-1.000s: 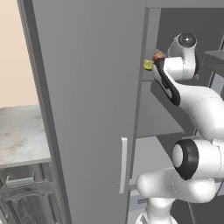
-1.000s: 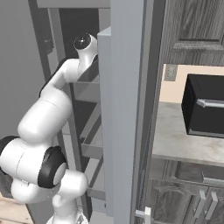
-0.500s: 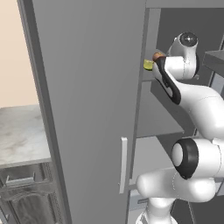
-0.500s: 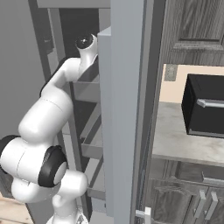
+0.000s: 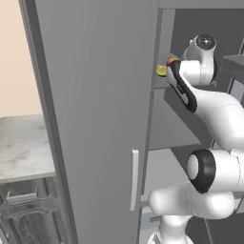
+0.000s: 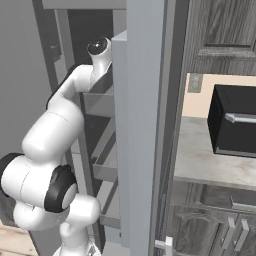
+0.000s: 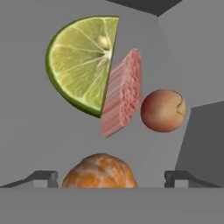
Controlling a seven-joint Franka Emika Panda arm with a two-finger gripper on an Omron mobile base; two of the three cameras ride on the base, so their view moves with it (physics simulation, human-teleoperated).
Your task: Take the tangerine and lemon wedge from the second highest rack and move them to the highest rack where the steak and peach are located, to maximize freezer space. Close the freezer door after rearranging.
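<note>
Tangerine (image 7: 100,171) sits low in the hand view, centred between the two dark finger tips, which stand wide apart on either side with a clear gap and no contact visible; gripper (image 7: 111,177) open, nothing clamped. Beyond the fruit on the same grey shelf: lemon wedge (image 7: 83,63), cut face showing, rind curved to the left; steak (image 7: 124,93) just beside it and touching or nearly so along the wedge's straight edge; peach (image 7: 162,110) just right of the steak, blush and stem dimple facing the camera. All four things appear to share one rack, so I judge both fruits now lie up top and the placing step is at its release. From the left base view, the arm reaches high into the cabinet past the edge of the freezer door (image 5: 100,119), which stands wide open, pale bar handle (image 5: 134,179) low on its face; a spot of orange and yellow shows by the wrist. From the right base view, racks (image 6: 102,100) step down below the hand. To finish well: back straight out along the fingers' line, keeping them spread so neither tip rolls the tangerine; clear the shelf lip before swinging. Door remains to be shut.
</note>
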